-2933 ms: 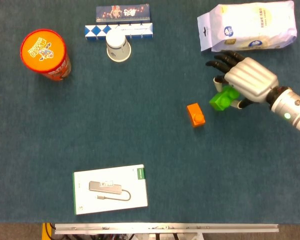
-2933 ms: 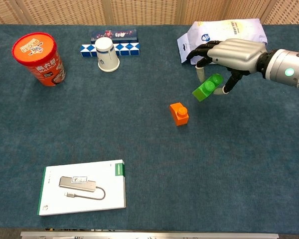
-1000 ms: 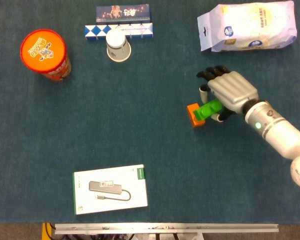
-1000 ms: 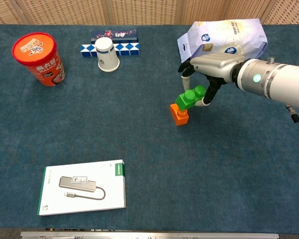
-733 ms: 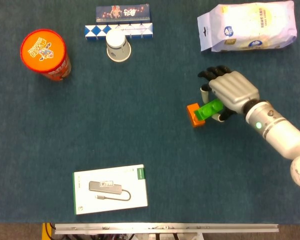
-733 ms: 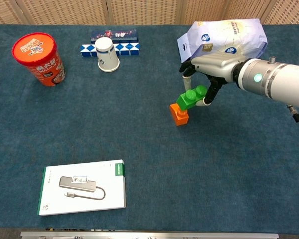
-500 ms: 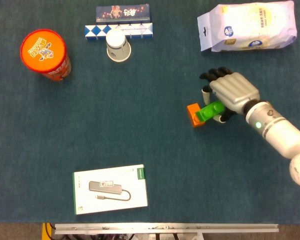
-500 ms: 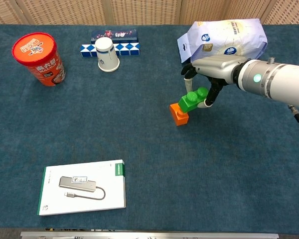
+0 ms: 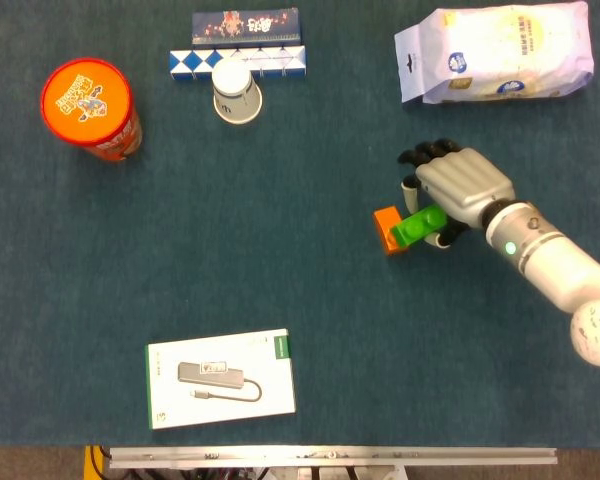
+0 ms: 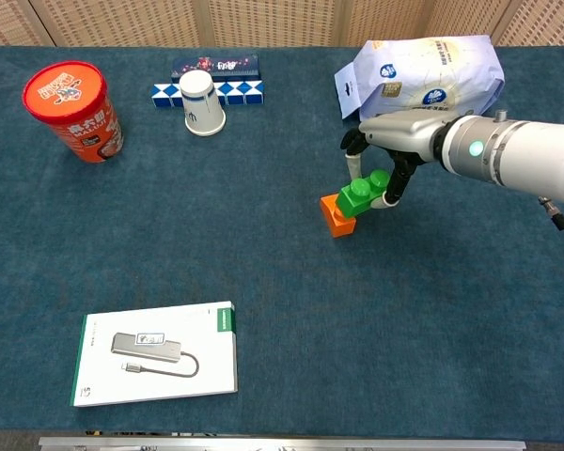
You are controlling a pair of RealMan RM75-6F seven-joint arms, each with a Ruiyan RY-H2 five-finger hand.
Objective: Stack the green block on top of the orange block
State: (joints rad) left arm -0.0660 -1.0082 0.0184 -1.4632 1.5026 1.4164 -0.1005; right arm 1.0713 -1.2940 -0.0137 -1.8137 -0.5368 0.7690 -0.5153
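The orange block (image 9: 386, 228) (image 10: 333, 213) sits on the blue cloth near the middle right. My right hand (image 9: 462, 192) (image 10: 404, 136) holds the green block (image 9: 417, 226) (image 10: 365, 193) between its fingers, tilted, with the block's lower left end touching the orange block's right top edge. The green block lies askew across that edge, not squarely on top. My left hand shows in neither view.
A white pack of wipes or tissues lies behind the right hand. At the back left stand a red can (image 9: 88, 108), an upturned paper cup (image 9: 236, 94) and two long boxes (image 9: 242, 42). A white adapter box (image 9: 220, 377) lies near the front edge.
The right hand carried the green block from right of the orange block leftward onto its edge, then lowered it slightly over the last second.
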